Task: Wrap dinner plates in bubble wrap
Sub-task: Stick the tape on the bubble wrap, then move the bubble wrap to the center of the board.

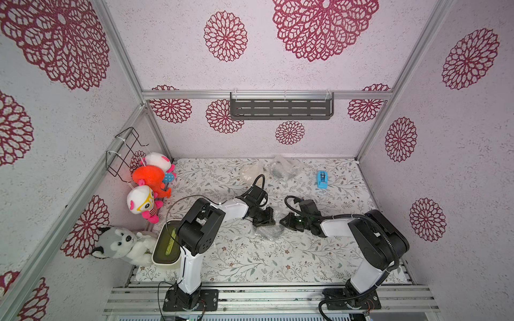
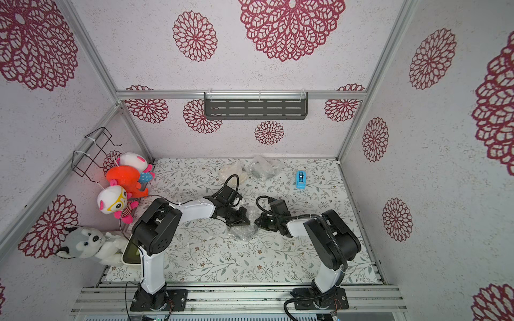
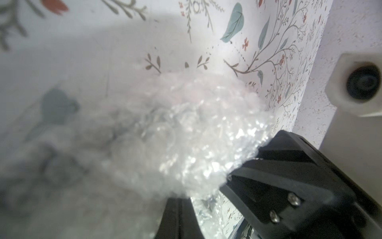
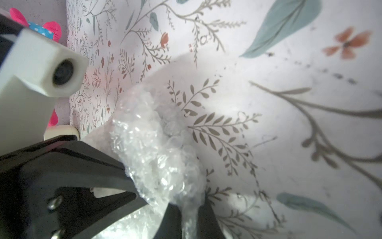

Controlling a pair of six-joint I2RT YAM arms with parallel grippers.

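Note:
A crumpled bundle of bubble wrap [image 1: 268,233] [image 2: 244,232] lies mid-table with something dark showing through it; I cannot make out a plate there. My left gripper [image 1: 270,219] [image 3: 179,201] is shut on the wrap from the left. Facing it, my right gripper [image 1: 284,221] [image 4: 190,213] is shut on a strand of the wrap [image 4: 157,149]; its fingers [image 4: 171,221] pinch the strand. At the back lie two more wrapped bundles, one cream [image 1: 251,171] and one dark [image 1: 283,168].
A blue tape dispenser [image 1: 322,179] stands at the back right. A cream tub [image 1: 167,246] sits at the left edge beside my left arm. Plush toys [image 1: 150,180] hang along the left wall. A dark shelf [image 1: 281,108] is on the back wall.

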